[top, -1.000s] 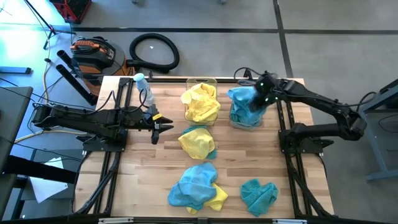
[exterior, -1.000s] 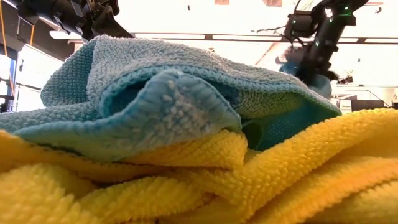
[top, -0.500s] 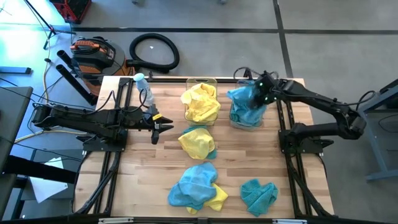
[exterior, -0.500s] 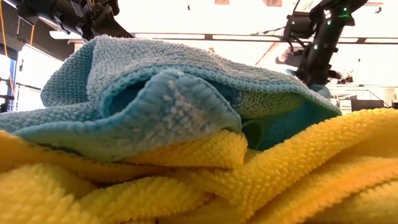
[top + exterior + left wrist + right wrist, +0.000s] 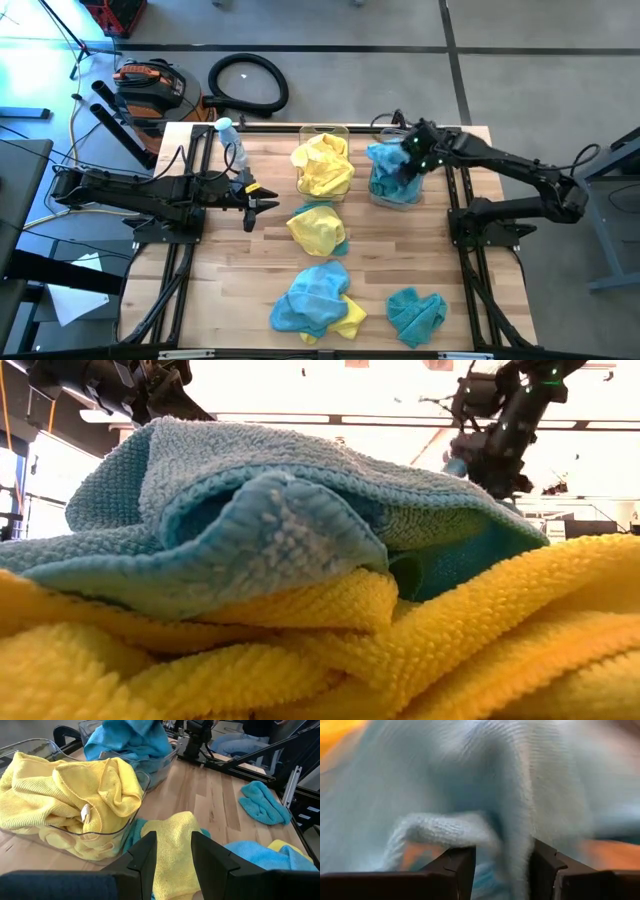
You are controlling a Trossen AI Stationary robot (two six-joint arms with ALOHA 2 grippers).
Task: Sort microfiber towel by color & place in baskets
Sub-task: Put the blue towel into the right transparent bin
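Right gripper [image 5: 408, 168] hangs over the teal-filled basket [image 5: 396, 196] at the far right of the table, its fingers [image 5: 457, 865] spread with a fold of teal towel [image 5: 485, 820] lying between them; whether the cloth is pinched or merely draped there cannot be told. Left gripper [image 5: 268, 205] waits at the left side of the table, its fingers apart and empty, pointing toward the loose yellow towel [image 5: 316, 226] just beside the yellow-filled basket [image 5: 131, 822].

By their look the towels are light, limp and fuzzy, so they should bunch and drape rather than slide. A raised fold or bunched ridge is likely the best spot to pinch, since a flat corner may slip out and a deep grab may lift two at once.

Two baskets stand side by side at the far edge, one heaped yellow, one heaped teal. How many towels each holds cannot be counted. Loose on the table are three heaps: the yellow one over a sliver of teal, a teal-over-yellow heap [image 5: 315, 298] near the front, and a lone teal towel [image 5: 416, 312].
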